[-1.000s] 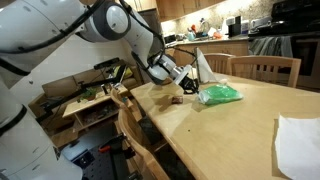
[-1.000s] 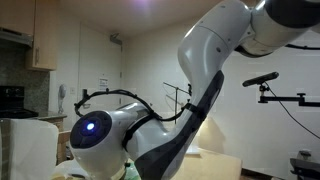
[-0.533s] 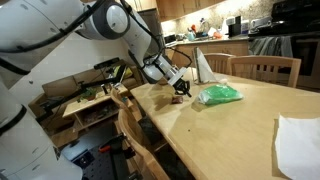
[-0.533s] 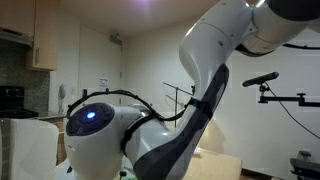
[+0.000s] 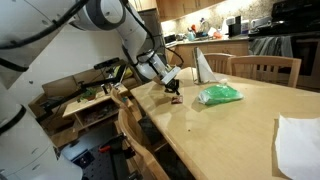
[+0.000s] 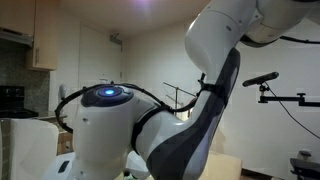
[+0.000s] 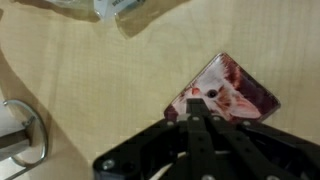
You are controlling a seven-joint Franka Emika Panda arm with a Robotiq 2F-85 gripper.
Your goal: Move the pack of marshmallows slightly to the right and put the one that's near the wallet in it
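Note:
The green pack of marshmallows (image 5: 220,95) lies on the wooden table (image 5: 230,130); its edge shows at the top of the wrist view (image 7: 120,8). My gripper (image 5: 172,88) hangs low to the left of the pack, right over the wallet. In the wrist view the wallet (image 7: 240,90) has a cat picture on it, and my gripper's (image 7: 196,108) fingers meet at its near edge, looking shut. I cannot make out a loose marshmallow. In an exterior view the robot's body (image 6: 150,120) hides the table.
A white folded item (image 5: 203,65) stands behind the pack. A white cloth (image 5: 298,140) lies at the table's near right. Wooden chairs stand at the far side (image 5: 265,68) and the left edge (image 5: 128,115). A metal ring (image 7: 22,130) shows at the wrist view's left.
My gripper has moved left, away from the green pack, and over the wallet. The pack has not moved.

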